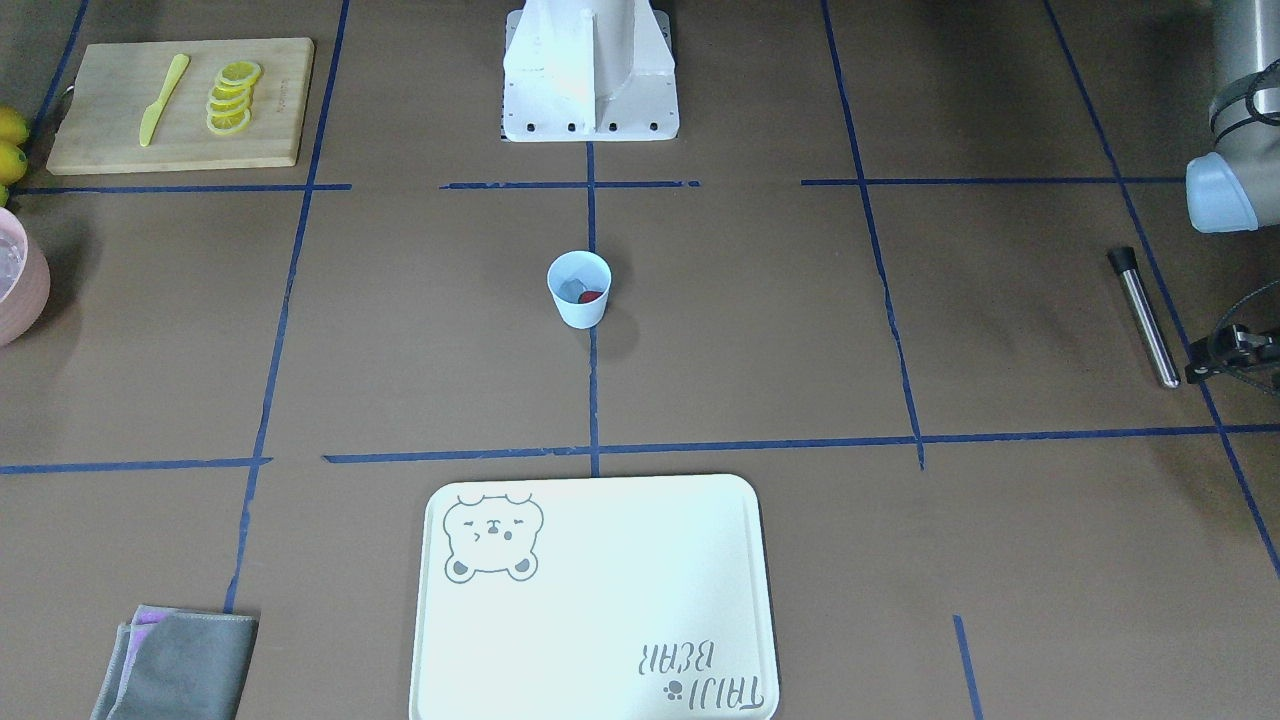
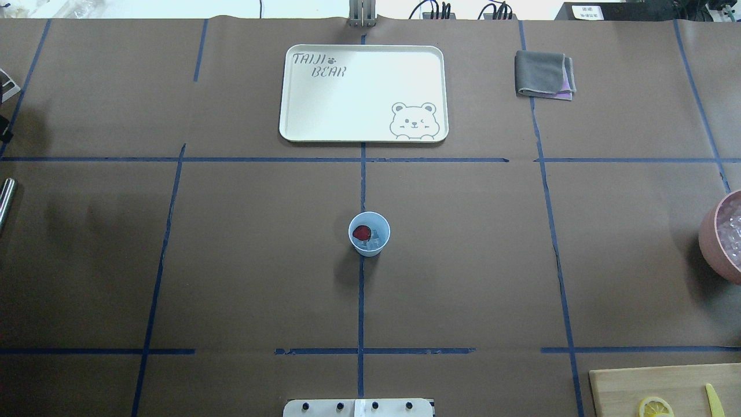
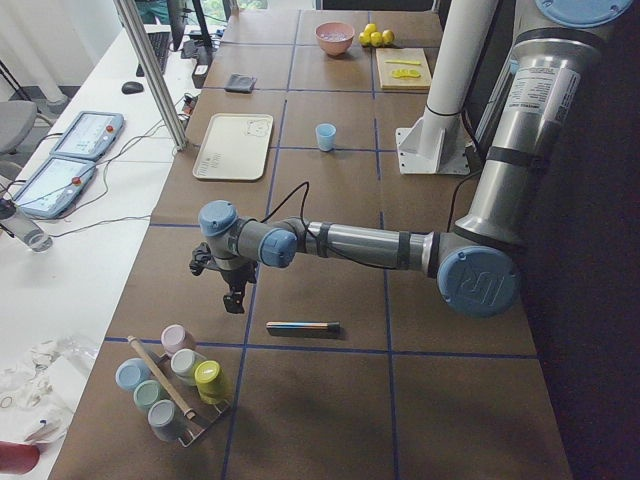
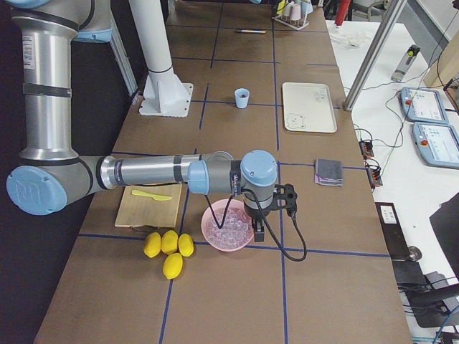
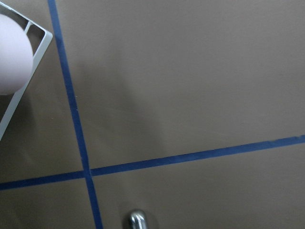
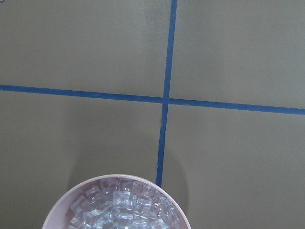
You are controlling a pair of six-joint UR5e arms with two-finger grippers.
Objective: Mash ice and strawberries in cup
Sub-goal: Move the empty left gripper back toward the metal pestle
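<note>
Cream Taiji Bear tray (image 2: pixel 324 116) sits on the surface, with a folded grey cloth (image 2: pixel 541 73) nearby. The wooden cutting board (image 1: pixel 100 110) has lemon slices (image 1: pixel 232 97) and a yellow knife (image 1: pixel 163 98). Whole lemons (image 4: pixel 170 242) sit near the pink bowl (image 2: pixel 707 237).

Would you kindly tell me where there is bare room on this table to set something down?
Bare table lies either side of the cup, and between cup and tray; the tray holds nothing. Crowded: the robot's right end, with pink bowl, lemons and cutting board; the left end, with metal rod and jars.
</note>
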